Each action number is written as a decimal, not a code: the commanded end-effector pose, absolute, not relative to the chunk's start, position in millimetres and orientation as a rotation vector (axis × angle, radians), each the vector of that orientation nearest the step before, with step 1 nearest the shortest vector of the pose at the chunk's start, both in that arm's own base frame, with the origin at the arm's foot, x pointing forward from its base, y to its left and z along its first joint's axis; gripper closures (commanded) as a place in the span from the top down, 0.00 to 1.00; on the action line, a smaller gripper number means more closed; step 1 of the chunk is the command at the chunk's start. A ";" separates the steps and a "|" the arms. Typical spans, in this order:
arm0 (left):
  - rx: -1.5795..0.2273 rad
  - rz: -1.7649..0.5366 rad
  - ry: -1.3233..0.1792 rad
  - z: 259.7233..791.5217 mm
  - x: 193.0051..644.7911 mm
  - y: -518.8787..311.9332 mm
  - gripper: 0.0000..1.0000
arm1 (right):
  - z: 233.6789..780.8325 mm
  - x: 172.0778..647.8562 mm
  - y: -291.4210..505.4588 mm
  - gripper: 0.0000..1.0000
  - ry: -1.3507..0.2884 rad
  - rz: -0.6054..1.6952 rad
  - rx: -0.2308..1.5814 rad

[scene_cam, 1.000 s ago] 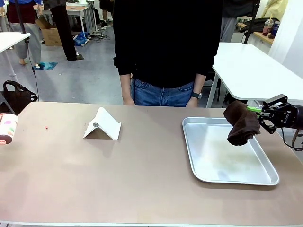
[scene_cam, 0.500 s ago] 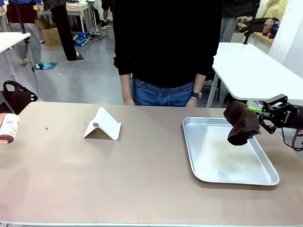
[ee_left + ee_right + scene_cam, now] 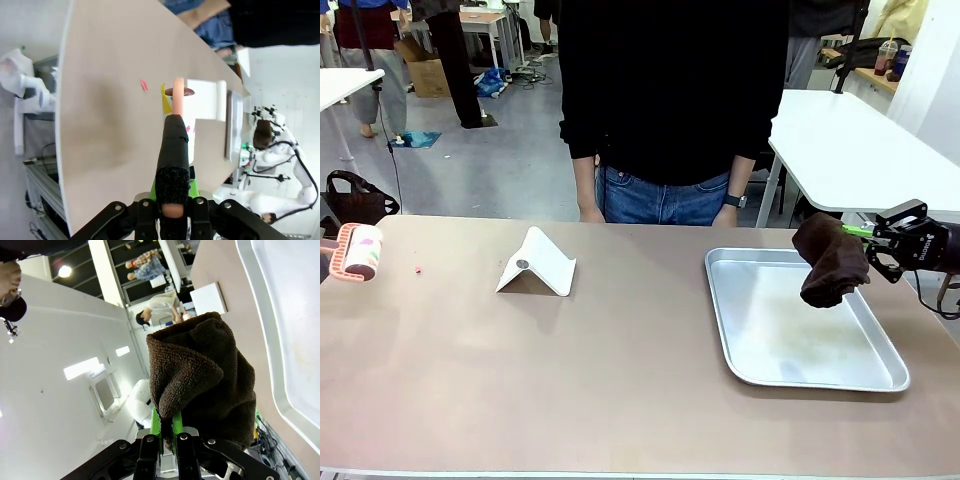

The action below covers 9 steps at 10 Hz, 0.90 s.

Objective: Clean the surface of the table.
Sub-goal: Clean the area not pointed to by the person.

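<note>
lint roller (image 3: 360, 250) swings in over the left edge of the table (image 3: 620, 370), handle clenched in left gripper (image 3: 172, 206). right gripper (image 3: 167, 429) holds as before, clamped on brown cloth (image 3: 832, 262) above tray (image 3: 722, 320). rolling looks about to begin near pink scrap (image 3: 418, 269).

No writing, label, brand or number can be read in any view, apart from the brand name on the right gripper.
</note>
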State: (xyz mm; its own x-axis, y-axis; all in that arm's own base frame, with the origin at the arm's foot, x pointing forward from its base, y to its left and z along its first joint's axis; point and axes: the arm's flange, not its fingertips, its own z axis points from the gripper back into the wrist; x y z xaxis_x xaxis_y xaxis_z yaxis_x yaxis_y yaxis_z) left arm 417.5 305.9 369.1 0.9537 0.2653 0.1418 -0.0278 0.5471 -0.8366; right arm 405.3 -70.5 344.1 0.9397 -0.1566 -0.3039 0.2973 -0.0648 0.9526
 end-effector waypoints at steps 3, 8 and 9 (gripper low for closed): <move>-0.912 0.249 -0.169 354.3 470.4 303.0 0.22 | 347.7 402.5 -69.9 0.10 0.095 -0.355 1.582; -0.871 0.337 -0.028 319.0 510.5 293.7 0.22 | 347.7 402.5 -69.9 0.10 0.095 -0.355 1.582; -0.854 0.327 0.003 311.9 514.1 286.3 0.22 | 347.7 402.5 -69.9 0.10 0.095 -0.355 1.582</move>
